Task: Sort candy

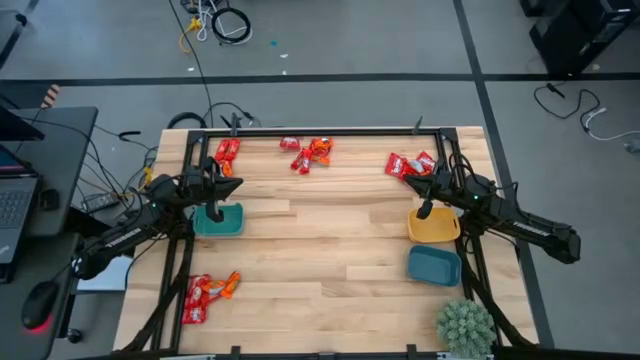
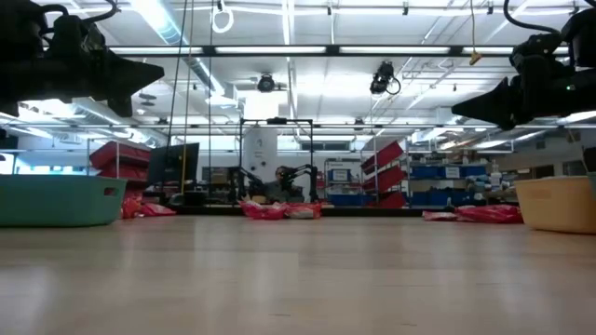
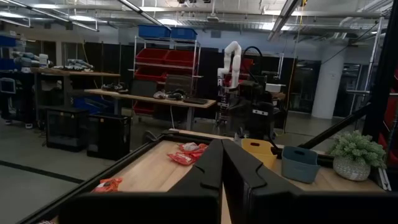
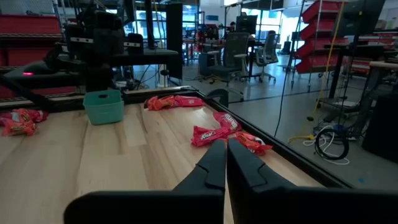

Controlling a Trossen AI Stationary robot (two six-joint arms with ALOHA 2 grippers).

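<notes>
Shiny red and orange wrapped candy (image 1: pixel 311 152) lies in four loose heaps near the pale wooden worktop (image 1: pixel 330 260) edges, none yet in a bowl. The left claw (image 1: pixel 218 205), pressed together and empty, hangs over the teal plastic bowl (image 1: pixel 232 222); the right claw (image 1: pixel 425 208), likewise together, over the yellow bowl (image 1: pixel 440 232), apparently parked between picks.

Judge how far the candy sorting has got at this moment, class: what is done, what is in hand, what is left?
Done: nothing visible; the teal bowl, yellow bowl and blue bowl look empty from above. In hand: nothing; the left gripper hangs shut over the teal bowl, the right gripper shut by the yellow bowl. Left: all the candy, lying in four clusters on the table.
</notes>
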